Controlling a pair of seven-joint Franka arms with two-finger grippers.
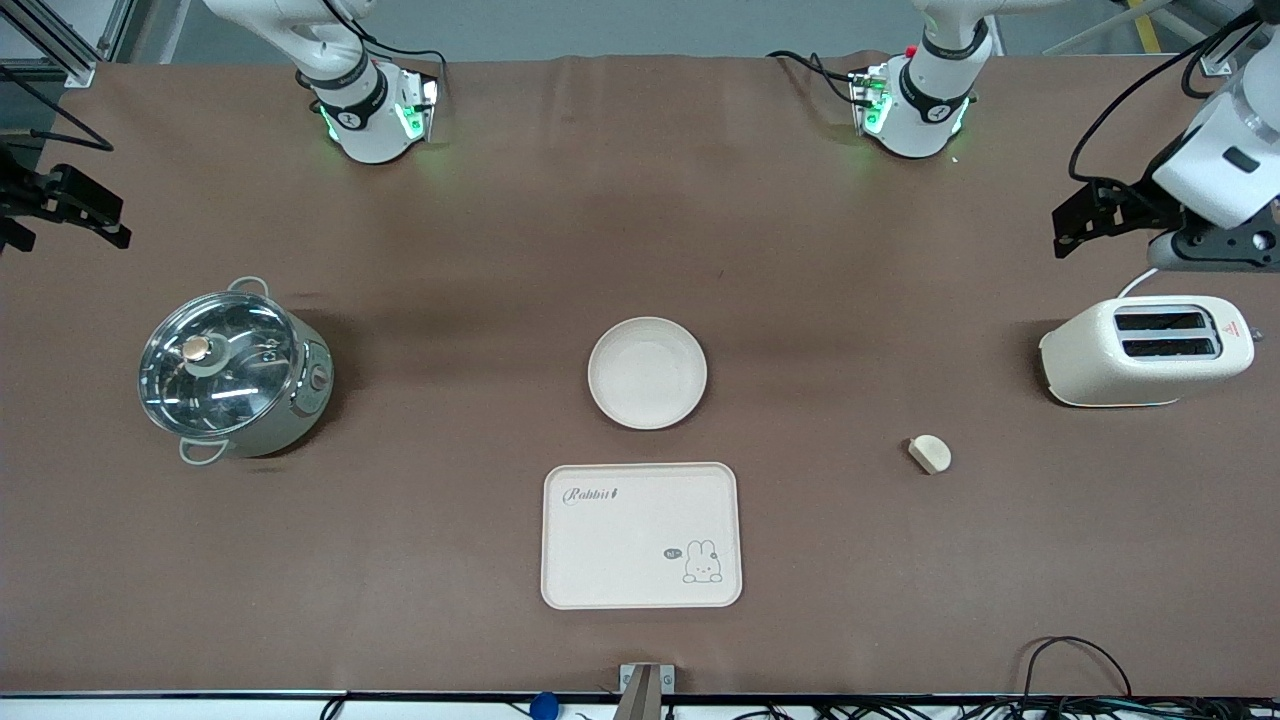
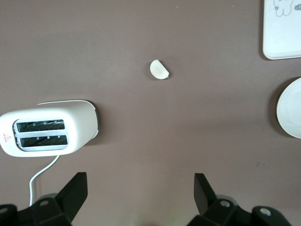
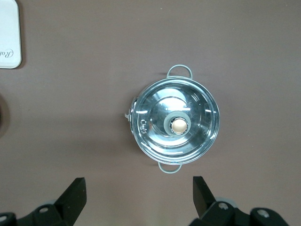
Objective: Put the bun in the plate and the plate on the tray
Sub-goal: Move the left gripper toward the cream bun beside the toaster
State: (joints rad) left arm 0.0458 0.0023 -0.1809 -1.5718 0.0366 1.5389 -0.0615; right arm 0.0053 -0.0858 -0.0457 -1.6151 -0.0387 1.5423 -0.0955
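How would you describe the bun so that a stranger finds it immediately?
Find the white toaster at the left arm's end of the table. Nearer the front camera, toward the tray, lies the bun: a small cream lump with one flat cut side, much smaller than everything around it.

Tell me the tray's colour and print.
Cream-beige tray with "Rabbit" script and a small bunny drawing; front view shows it best.

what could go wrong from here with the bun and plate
1. The bun is small and rounded with one flat side, so the open left gripper may pinch it off-centre and roll it away.
2. The toaster stands close to the bun; a low approach might clip it.
3. The plate is shallow and lies flat, so gripping its rim could slide it toward the tray.
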